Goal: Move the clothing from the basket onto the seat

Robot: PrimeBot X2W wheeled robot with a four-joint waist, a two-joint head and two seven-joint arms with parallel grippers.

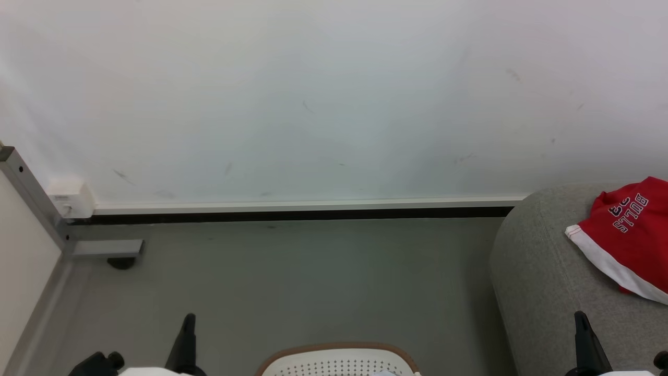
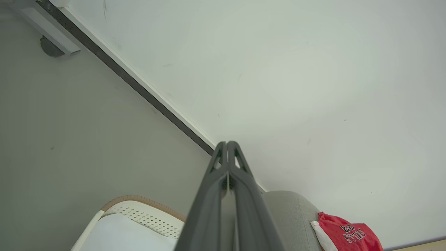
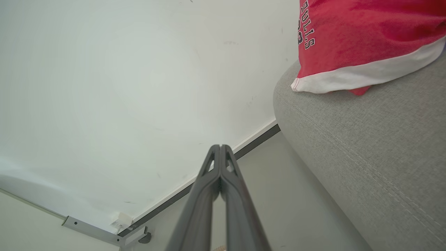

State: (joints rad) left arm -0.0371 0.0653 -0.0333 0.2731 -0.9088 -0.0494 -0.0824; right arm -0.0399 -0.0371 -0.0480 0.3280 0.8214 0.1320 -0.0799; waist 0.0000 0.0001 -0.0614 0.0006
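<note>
Quick rundown, head view first. Got one red garment (image 1: pixel 629 235) sitting at the far right edge of the frame, up on top of the light grey seat (image 1: pixel 543 271). White hem band along its lower left side, white BULLS lettering upside down near the top. Touching only the seat fabric, well apart from both pincers.

Down at the bottom middle: the basket (image 1: pixel 338 347), just the brown rim and a strip of perforated white wall peeking in, with bare floor between it and the seat's left side. Also catching it in the lower left of the left wrist view, with something plain white inside. Can't tell whether cloth or bare plastic.

Left gripper (image 2: pixel 227 143): shut tight, pressed flat together tip to tip, gripping nothing. Hanging in the air above the floor to the left of the basket, aimed toward the skirting strip (image 2: pixel 139 87) between the white wall (image 2: pixel 296 69) and the grey floor (image 2: pixel 69 132).

Right gripper (image 3: pixel 220 146): same deal, closed all the way, no cloth in there. Pointing at the wall, with the seat edge filling the right of that view and the red garment up in the top right corner, hem band hanging at the seat's rounded edge.

In the head view, dark fingers poking up at lower left and lower right, over floor and seat. Metal bracket (image 1: pixel 102 248) at the left edge, down by the floor.
</note>
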